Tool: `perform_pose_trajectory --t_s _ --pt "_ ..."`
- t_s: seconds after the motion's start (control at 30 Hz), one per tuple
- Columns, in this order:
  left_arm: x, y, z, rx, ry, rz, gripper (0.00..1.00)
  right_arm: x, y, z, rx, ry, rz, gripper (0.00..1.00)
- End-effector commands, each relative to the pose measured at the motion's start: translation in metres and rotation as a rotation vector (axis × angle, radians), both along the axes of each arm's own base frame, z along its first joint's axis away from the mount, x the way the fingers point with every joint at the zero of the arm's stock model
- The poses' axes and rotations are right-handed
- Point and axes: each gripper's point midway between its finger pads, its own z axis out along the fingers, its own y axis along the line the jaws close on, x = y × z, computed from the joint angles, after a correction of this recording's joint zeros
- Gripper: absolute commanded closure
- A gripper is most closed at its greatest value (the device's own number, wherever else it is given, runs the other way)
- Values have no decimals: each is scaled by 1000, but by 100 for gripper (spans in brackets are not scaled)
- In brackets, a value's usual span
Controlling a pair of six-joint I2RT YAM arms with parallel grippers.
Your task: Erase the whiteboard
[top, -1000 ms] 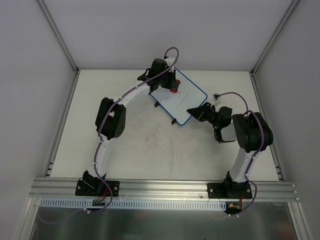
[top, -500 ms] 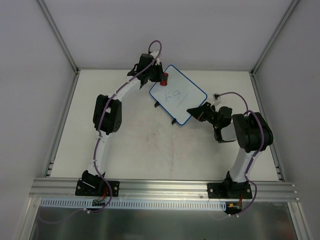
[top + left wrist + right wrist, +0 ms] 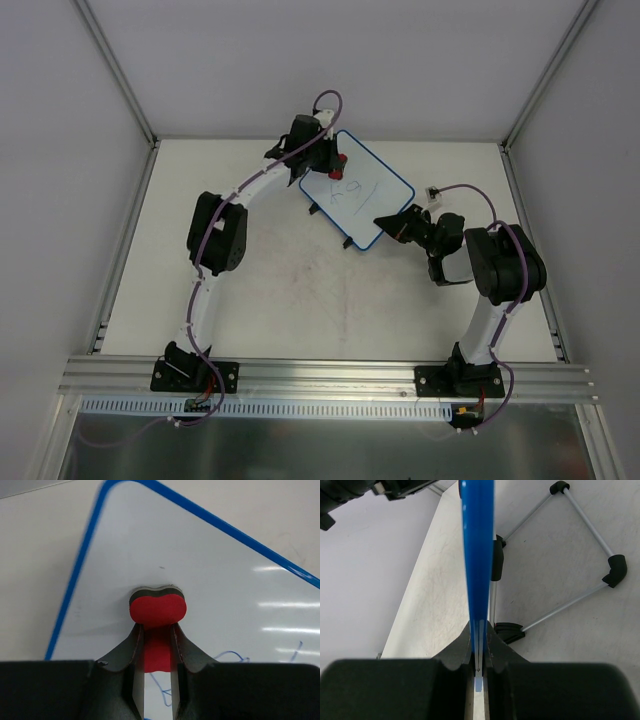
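The whiteboard (image 3: 360, 200) lies tilted at the back middle of the table, white with a blue rim and blue scribbles on it. My left gripper (image 3: 335, 163) is shut on the red eraser (image 3: 341, 162) at the board's far left corner. In the left wrist view the eraser (image 3: 158, 609) presses flat on the whiteboard (image 3: 225, 580), with blue marks just below it. My right gripper (image 3: 388, 223) is shut on the board's near right edge. The right wrist view shows the blue rim (image 3: 477, 555) edge-on, clamped between the fingers (image 3: 461, 647).
The board's wire stand with black feet (image 3: 615, 570) rests on the table under it. A small white connector (image 3: 433, 192) sits on my right wrist, to the right of the board. Grey walls and metal rails surround the table (image 3: 300, 290).
My left gripper with the eraser moved from mid-board up past the far left corner, then back right onto the board near that corner. The right gripper has not moved.
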Motion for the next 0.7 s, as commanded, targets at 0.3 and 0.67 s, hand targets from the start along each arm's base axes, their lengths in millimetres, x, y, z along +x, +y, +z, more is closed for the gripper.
perform_pose_trajectory --t_s 0.3,0.67 --pt "-110 -110 2 199 -164 -393 100 7 4 54 0 -284 30 100" --pt "-107 -99 -10 280 -178 -348 100 7 5 54 0 -286 31 100"
